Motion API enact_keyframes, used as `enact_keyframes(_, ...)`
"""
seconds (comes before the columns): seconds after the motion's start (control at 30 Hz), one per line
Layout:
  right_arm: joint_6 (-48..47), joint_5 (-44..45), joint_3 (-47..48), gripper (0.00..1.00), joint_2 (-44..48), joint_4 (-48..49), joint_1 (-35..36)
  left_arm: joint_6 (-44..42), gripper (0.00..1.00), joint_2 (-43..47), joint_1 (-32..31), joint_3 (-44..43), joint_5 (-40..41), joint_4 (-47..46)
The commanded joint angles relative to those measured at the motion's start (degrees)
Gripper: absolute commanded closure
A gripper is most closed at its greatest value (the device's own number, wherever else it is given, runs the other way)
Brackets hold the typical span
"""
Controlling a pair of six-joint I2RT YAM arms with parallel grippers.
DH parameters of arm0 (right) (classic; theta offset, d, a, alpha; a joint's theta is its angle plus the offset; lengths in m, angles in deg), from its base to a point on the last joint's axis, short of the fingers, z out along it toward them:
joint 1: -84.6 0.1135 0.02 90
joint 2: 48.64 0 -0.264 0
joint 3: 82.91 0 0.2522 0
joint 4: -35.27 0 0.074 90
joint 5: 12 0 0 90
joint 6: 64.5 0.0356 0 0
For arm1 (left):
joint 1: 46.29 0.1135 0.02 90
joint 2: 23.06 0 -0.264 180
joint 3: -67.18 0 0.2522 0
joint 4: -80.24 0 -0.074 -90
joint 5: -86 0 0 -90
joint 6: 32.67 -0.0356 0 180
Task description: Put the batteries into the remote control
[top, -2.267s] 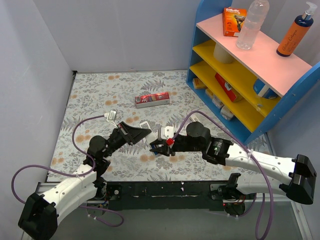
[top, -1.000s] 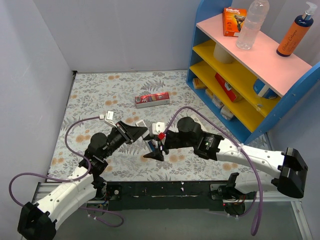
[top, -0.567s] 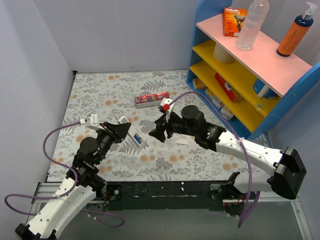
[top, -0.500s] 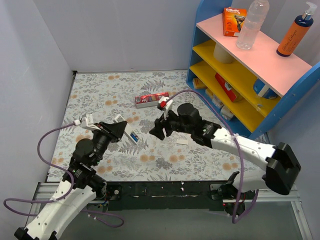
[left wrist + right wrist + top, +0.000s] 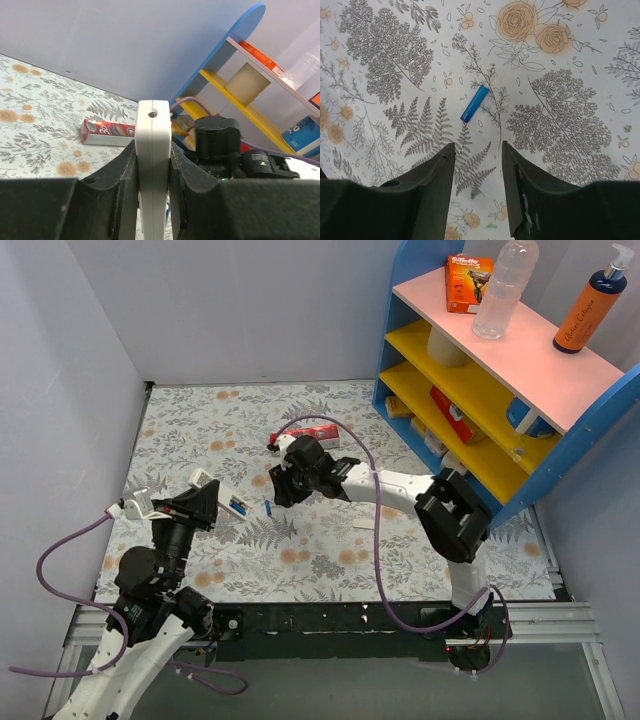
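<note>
My left claw (image 5: 153, 150) is clamped tight on the remote control (image 5: 152, 130). One finger presses each broad face, so my wrist camera sees only its thin white edge, standing upright between them. From above, the remote control (image 5: 228, 500) sticks out of the claw, held up off the tabletop (image 5: 180, 430) over its left half. Its free end points toward the middle. A bit of blue shows near that end, but I cannot tell what it is.

My right claw (image 5: 477, 147) stands partly open with nothing between its fingers (image 5: 432, 185). It hangs above the flowered tabletop, left of centre, with the gap aimed down. One blue battery (image 5: 474, 110) lies flat on the tabletop just beyond my fingertips, in line with the gap and untouched. It is turned at a slant to the claw. In the overhead view the battery (image 5: 268, 507) sits between my two claws, just beside the free end of the remote control and close under my right claw (image 5: 278, 485). I see no other loose battery.

A red carton (image 5: 318, 434) lies on the tabletop toward the far edge, partly hidden behind my right arm. A small white piece (image 5: 365, 528) lies in the near half, right of centre. A blue shelf unit (image 5: 400, 320) stands along the right edge.
</note>
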Motion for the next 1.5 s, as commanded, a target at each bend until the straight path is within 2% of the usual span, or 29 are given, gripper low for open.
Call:
enact_keyframes(0.0,2.9,2.0,6.7,0.52,-5.2,-3.0,1.5,-2.7,1.0,1.5,0.1,0.4,2.8,-0.1)
enact_keyframes(0.13,4.2,5.0,9.6,0.53,-8.4,-2.8,3.3,-3.1,1.0,1.7,0.1,0.1,3.2,0.1)
enact_keyframes(0.37,5.2,15.6,9.4,0.52,-11.2,0.5,6.6,-3.4,1.0,1.9,0.0,-0.1,3.1,0.5)
enact_keyframes(0.93,3.8,23.9,13.3,0.52,-17.1,-2.3,9.3,-3.2,1.0,2.1,0.1,0.0,2.4,0.6)
enact_keyframes(1.13,2.0,25.7,11.2,0.66,-15.7,-3.3,10.0,-2.9,1.0,2.1,0.1,0.2,1.8,0.4)
enact_keyframes(1.27,1.5,26.8,10.7,0.7,-15.2,-5.5,10.3,-2.8,1.0,2.0,0.1,0.3,1.6,0.4)
enact_keyframes(1.4,1.5,27.0,6.9,0.78,-13.2,-5.6,10.4,-2.4,1.0,1.7,0.2,0.4,0.8,0.2)
enact_keyframes(1.47,1.6,27.7,5.2,0.78,-11.6,-5.4,10.3,-2.0,1.0,1.6,0.1,0.6,0.1,0.1)
